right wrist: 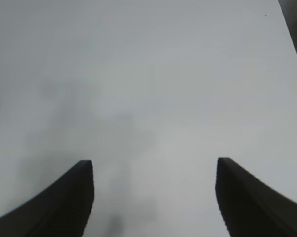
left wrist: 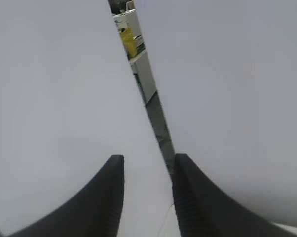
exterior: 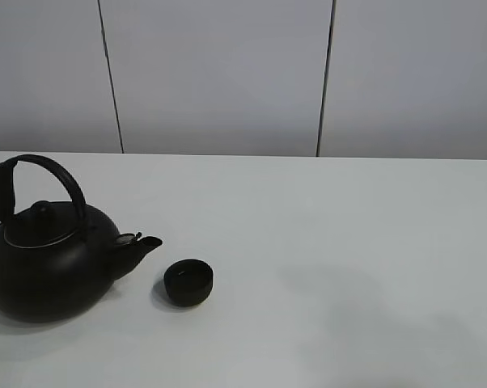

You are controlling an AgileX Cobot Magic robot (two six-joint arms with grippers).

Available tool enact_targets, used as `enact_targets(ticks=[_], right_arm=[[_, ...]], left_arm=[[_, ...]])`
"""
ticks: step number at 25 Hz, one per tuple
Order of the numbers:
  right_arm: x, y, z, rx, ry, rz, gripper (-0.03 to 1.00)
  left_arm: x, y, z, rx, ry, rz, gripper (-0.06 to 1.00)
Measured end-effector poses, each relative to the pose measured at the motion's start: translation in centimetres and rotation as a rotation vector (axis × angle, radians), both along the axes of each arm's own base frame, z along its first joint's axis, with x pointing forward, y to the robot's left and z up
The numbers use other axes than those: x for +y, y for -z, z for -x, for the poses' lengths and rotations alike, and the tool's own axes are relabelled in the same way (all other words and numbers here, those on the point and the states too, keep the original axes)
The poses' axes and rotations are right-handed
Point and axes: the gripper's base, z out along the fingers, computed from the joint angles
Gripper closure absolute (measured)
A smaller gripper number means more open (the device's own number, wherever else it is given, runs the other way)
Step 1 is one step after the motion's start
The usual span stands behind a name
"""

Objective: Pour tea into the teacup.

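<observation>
Teapot [exterior: 49, 259]: sitting upright at the left of the bench [exterior: 349, 242], arched handle [exterior: 41, 174] standing up, spout [exterior: 138, 246] pointing right.

Teacup [exterior: 188, 281]: resting just beside the spout tip, apart from it, not touched.

Left claw [left wrist: 147, 165]: hanging with a narrow gap between its fingers, pinching nothing, facing the wall panels.

Right claw [right wrist: 154, 170]: spreading wider, empty, looking down on bare bench.

Step in hand, judged: reaching for the handle. Advice: grip the handle near its crown, lift level, then tip slowly with the spout over the cup's middle.
</observation>
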Motion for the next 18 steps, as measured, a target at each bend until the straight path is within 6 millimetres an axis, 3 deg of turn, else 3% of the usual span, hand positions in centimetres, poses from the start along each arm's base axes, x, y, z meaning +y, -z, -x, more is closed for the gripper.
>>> enact_targets(ticks=[4, 6, 9, 12, 16, 18], right_arm=[[0.0, 0.0, 0.0, 0.0, 0.0, 0.0, 0.48], [0.0, 0.0, 0.0, 0.0, 0.0, 0.0, 0.48], [0.0, 0.0, 0.0, 0.0, 0.0, 0.0, 0.48], [0.0, 0.0, 0.0, 0.0, 0.0, 0.0, 0.48], [0.0, 0.0, 0.0, 0.0, 0.0, 0.0, 0.48], [0.0, 0.0, 0.0, 0.0, 0.0, 0.0, 0.48]], left_arm=[[-0.5, -3.5, 3.8, 0.022, -0.012, -0.059, 0.7], [-1.3, -5.2, 7.1, -0.014, 0.02, -0.065, 0.7], [-3.3, -6.4, 14.0, -0.067, 0.106, -0.053, 0.7], [-5.7, -5.3, 21.0, -0.066, 0.247, -0.025, 0.7], [-9.0, -2.3, 29.6, -0.128, 0.446, 0.002, 0.7], [-10.0, -0.1, 32.9, -0.156, 0.497, 0.006, 0.7]])
